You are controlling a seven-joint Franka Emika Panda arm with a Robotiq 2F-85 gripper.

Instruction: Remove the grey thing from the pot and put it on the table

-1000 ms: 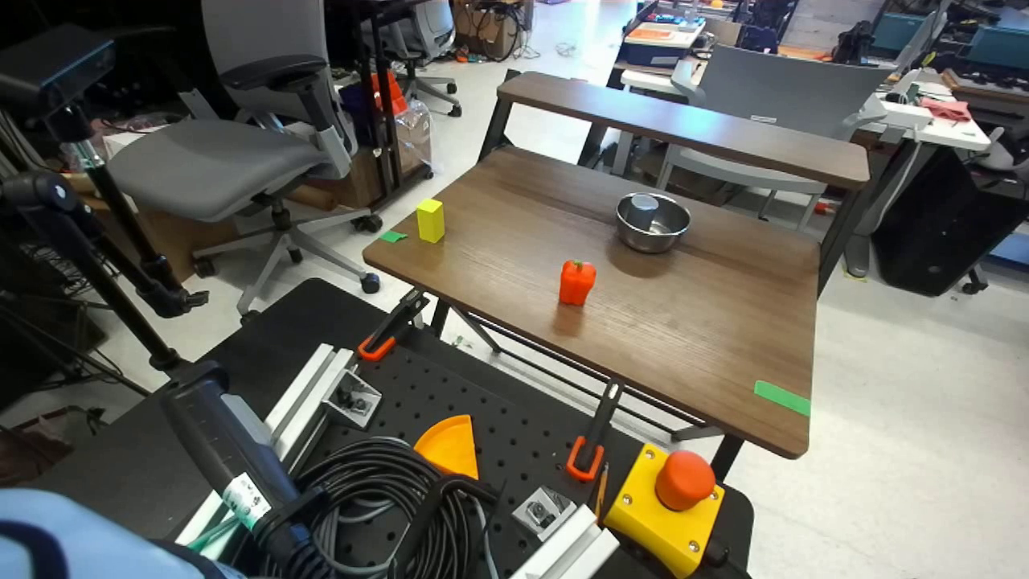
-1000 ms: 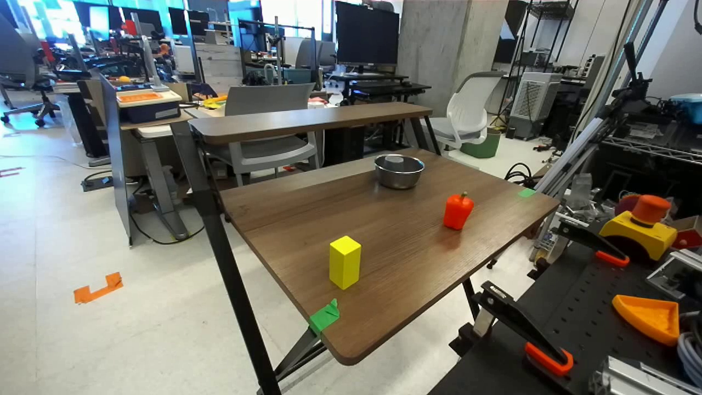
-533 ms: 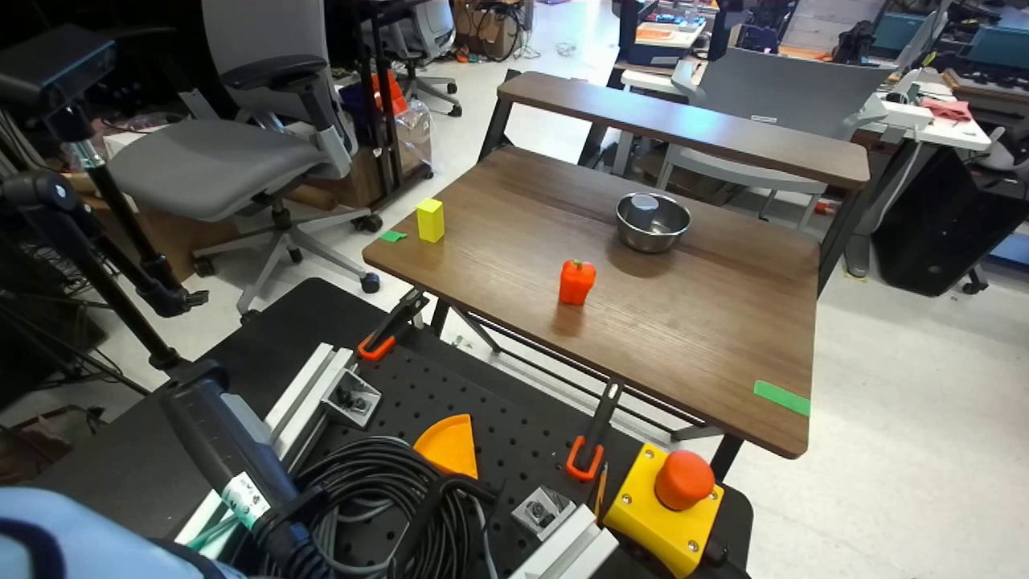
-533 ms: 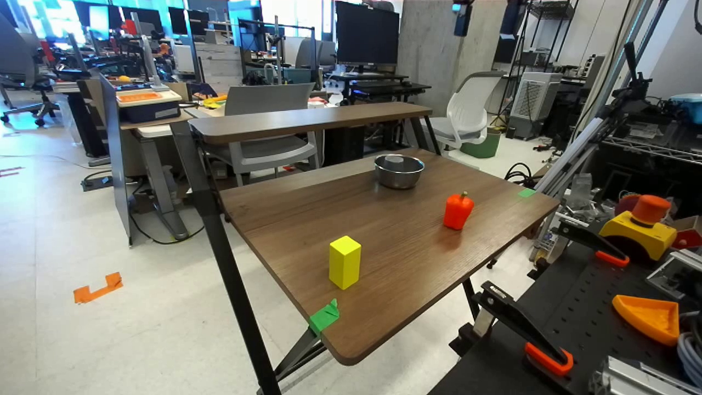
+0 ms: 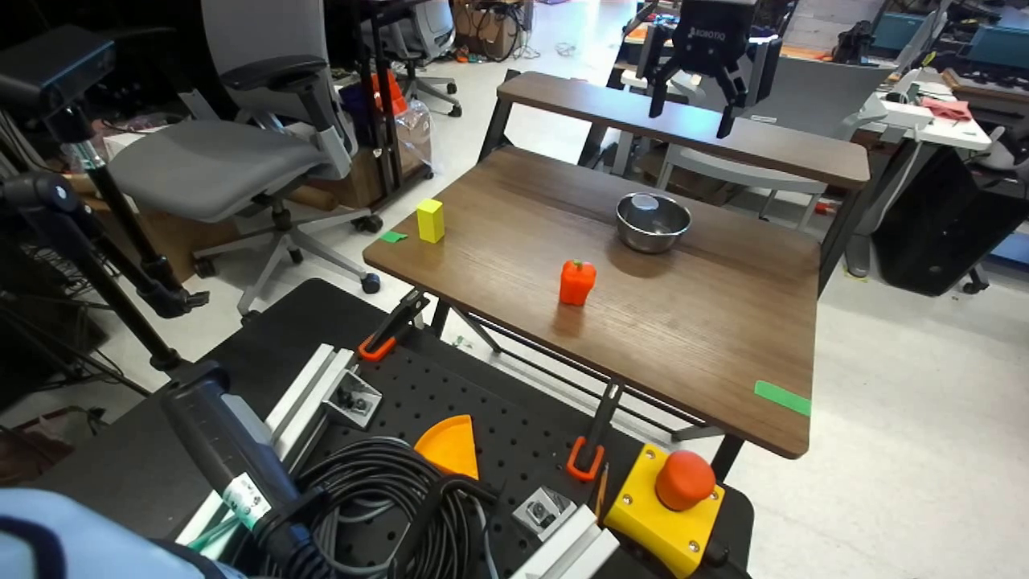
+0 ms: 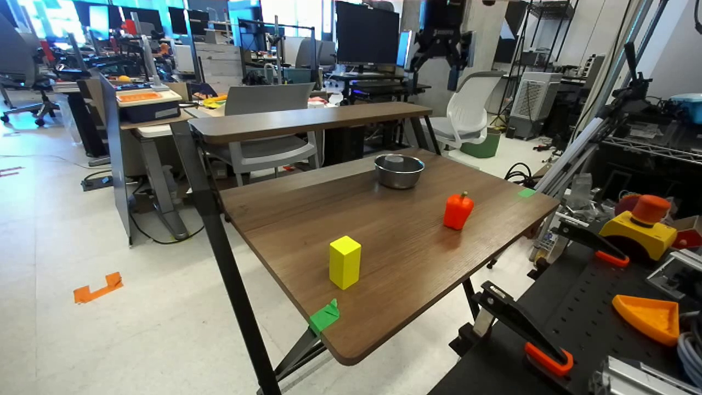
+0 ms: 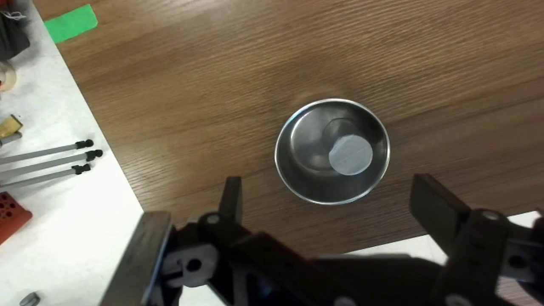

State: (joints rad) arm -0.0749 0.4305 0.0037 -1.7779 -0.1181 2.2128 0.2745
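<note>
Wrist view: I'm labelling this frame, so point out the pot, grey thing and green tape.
Pot [image 7: 309, 142]: wrist view, bare part of inside bottom.
Grey thing [image 7: 351, 156]: wrist view, its top face.
Green tape [image 7: 71, 24]: wrist view, middle of strip.

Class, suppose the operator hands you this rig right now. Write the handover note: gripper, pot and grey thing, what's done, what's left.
Gripper: open, holding nothing, raised above the table and apart from the pot.
Job's things: the pot sits on the table; the grey thing is inside it.
Done: nothing of the removal yet; the grey thing is ungrasped.
Left: lower to the pot, grip the grey thing, lift it out, set it on the table, release.
Also on the table: red pepper, yellow block.
</note>
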